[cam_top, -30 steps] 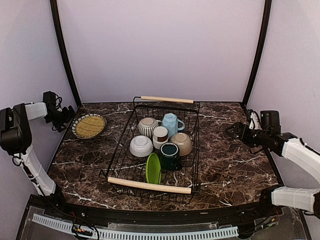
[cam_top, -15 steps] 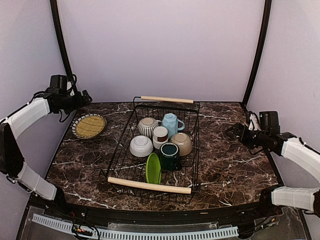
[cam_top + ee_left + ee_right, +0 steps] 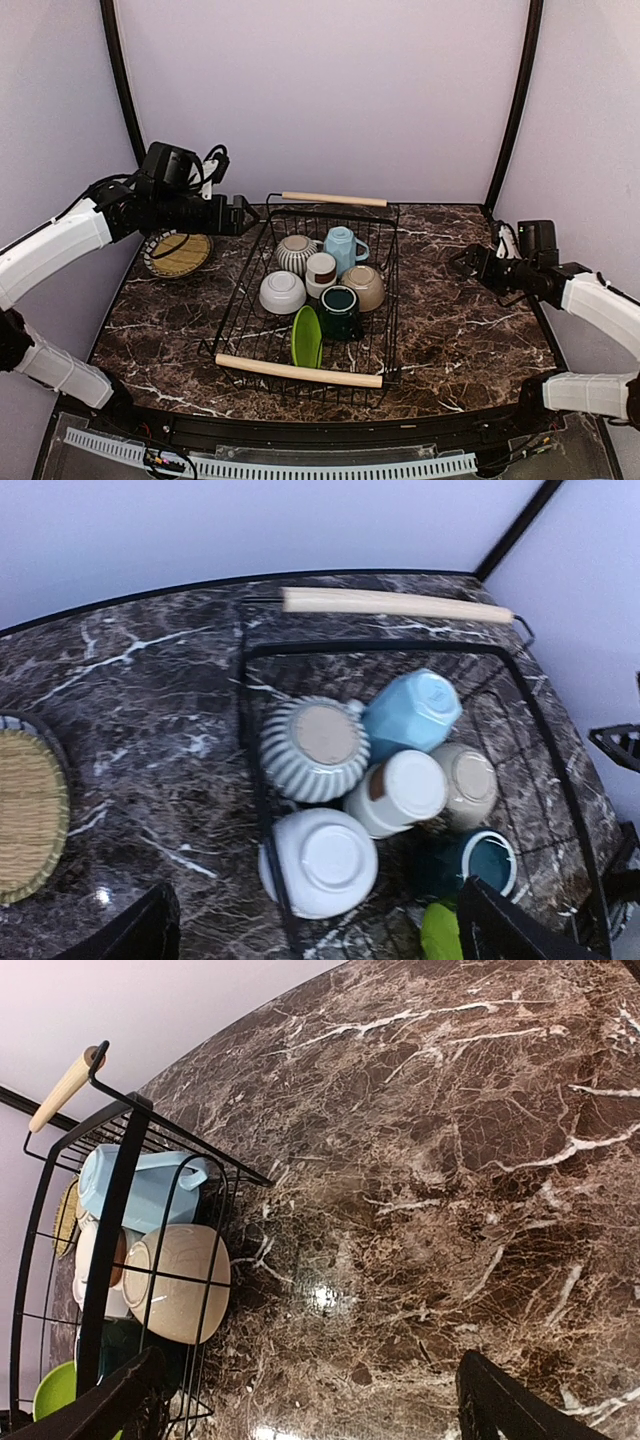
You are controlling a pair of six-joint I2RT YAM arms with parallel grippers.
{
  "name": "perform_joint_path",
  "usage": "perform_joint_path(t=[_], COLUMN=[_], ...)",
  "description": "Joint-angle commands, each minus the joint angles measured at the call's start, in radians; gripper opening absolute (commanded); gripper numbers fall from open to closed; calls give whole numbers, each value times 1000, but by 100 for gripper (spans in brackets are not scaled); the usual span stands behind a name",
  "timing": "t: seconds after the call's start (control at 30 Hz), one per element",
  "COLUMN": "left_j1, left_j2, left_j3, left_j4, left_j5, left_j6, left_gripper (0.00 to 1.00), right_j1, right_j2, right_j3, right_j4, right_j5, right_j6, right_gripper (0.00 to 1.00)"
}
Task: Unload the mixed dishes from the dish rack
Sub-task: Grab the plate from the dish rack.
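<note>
1. Left tool (image 3: 247, 214): the jaws stand wide apart and hold nothing. The tool hangs above the desk (image 3: 450, 330), pointing right, near the far-left corner of the dish rack (image 3: 235, 305). Its wrist view looks down into the rack.

2. Olive plate (image 3: 178, 255): it lies flat on the desk, left of the rack and apart from it. The left arm partly covers it in the top view.

3. Dish rack: the black wire basket sits at the middle of the desk, with one wooden handle (image 3: 298, 371) at the near end and another at the far end. Contents, left to right:
- White bowl (image 3: 282, 292), inverted, against the left wall.
- Grey-striped mug (image 3: 294, 253), base up, just behind the white bowl.
- Green plate (image 3: 307, 337), standing on edge near the near handle.
- White-brown cup (image 3: 321, 270), base up, at the centre, touching its neighbours.
- Dark-teal mug (image 3: 339, 308), base up, just beside the green plate.
- Light-blue mug (image 3: 343, 247), base up and tilted, towards the far end.
- Beige bowl (image 3: 363, 287), inverted, near the right wall.

4. Right tool (image 3: 462, 262): the jaws are fully spread and empty. It hangs over the right side of the desk, well apart from the rack, pointing towards it.
</note>
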Motion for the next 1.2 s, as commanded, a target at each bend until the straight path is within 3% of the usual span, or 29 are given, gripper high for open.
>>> perform_joint_path(t=[0.0,0.17,0.4,0.67,0.93,1.07,1.17], left_j1=[-156,-345,-538,-627,-645,-645,-645], left_j2=[-13,83,192,329,446,476,491], left_j3=[106,163,159,201,269,284,295], left_j4=[-143,-249,-356,-423,-517,-519,-518], left_j5=[39,-26,-205,-251,-330,-347,-348], left_j6=[-67,-171,-292,-359,-362,-356,-354], left_gripper=[95,93,92,91,72,55,48], right_j1=[5,5,5,5,5,5,4], right_j2=[43,124,108,104,78,68,57], right_j3=[-22,2,-18,-21,-41,-38,-38], right_j4=[91,78,82,69,61,47,35], right_j5=[-31,-26,-5,6,15,22,30], right_j6=[24,19,12,3,5,4,2], right_gripper=[99,99,99,99,99,99,99])
